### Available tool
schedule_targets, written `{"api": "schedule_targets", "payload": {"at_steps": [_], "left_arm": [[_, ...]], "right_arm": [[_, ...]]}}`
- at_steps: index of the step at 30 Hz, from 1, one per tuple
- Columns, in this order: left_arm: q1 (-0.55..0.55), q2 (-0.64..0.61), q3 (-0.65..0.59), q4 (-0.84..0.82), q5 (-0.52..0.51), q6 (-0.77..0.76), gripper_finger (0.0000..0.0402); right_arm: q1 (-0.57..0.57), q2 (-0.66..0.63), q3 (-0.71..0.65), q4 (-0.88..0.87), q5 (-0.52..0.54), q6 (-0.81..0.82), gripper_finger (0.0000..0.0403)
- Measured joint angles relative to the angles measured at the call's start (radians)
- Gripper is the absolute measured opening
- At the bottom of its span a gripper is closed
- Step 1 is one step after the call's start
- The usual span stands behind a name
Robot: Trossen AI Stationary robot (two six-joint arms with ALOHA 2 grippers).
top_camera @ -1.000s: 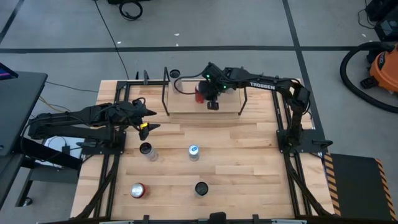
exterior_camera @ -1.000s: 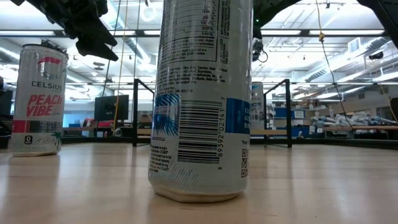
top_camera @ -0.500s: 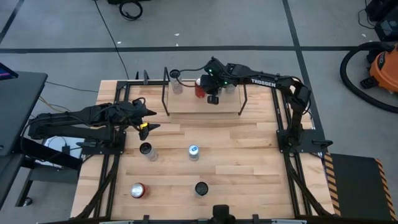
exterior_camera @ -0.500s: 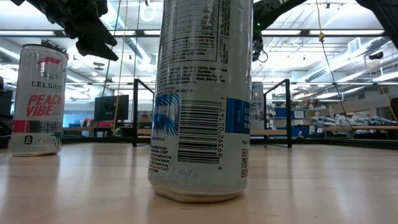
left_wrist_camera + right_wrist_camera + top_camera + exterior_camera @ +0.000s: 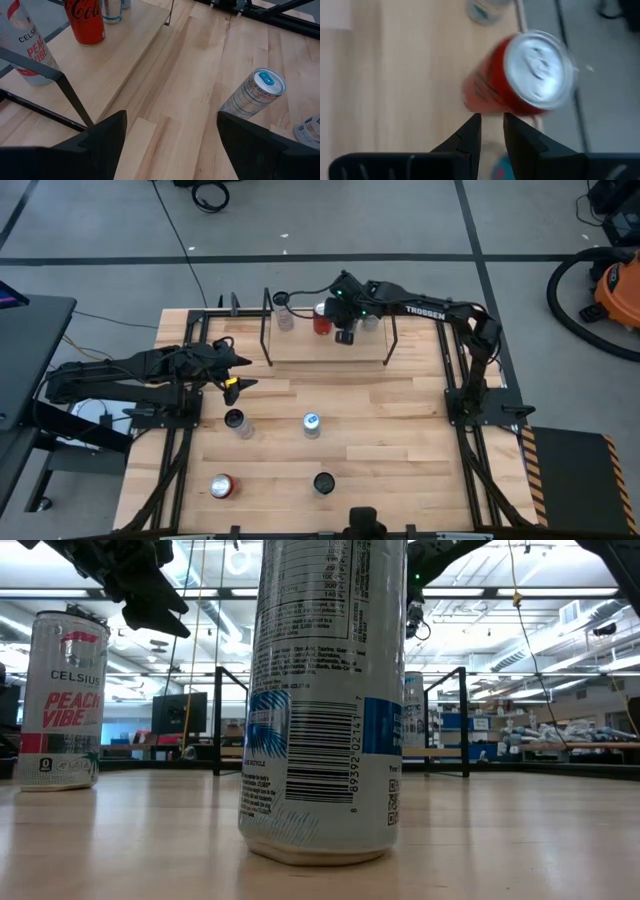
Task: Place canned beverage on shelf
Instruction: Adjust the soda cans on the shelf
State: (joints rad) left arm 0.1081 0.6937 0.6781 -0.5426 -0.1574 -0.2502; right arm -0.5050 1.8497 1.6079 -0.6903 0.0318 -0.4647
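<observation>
The shelf [image 5: 330,345], a light-wood board in a black rod frame, stands at the table's far middle. On it a red cola can [image 5: 322,318] stands upright on its base, between a pale can [image 5: 286,320] and another can [image 5: 370,321]. My right gripper [image 5: 343,333] is shut and slants down, right at the red can's right side. At the table's left my left gripper [image 5: 236,372] waits open in the air, facing the shelf [image 5: 170,135]. My right gripper's shut fingertips [image 5: 474,125] stand against the red can's side wall, well above its base [image 5: 485,107]. They come from the table's right side, slanting down. The can stands upright on the shelf board. Whether the tips still touch it, I cannot tell.
Several cans stand loose on the table: a dark-topped one [image 5: 235,420], a blue-topped one [image 5: 311,423], a red-topped one [image 5: 222,485] and a dark one [image 5: 323,482], which fills the low view [image 5: 320,700]. Black arm frames line the table's left and right sides.
My right gripper, still shut, has gone toward the table's far edge over the shelf board. The red can, just ahead of its fingertips, has slid a little toward the shelf's far edge and stayed upright.
</observation>
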Motion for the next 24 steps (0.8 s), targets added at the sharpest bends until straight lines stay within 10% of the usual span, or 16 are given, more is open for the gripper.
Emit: {"api": "schedule_targets", "payload": {"at_steps": [24], "left_arm": [[0.000,0.000,0.000,0.008,0.000,0.014,0.0311]], "right_arm": [[-0.067,-0.004,0.029,0.143,0.049,0.055,0.0090]]}}
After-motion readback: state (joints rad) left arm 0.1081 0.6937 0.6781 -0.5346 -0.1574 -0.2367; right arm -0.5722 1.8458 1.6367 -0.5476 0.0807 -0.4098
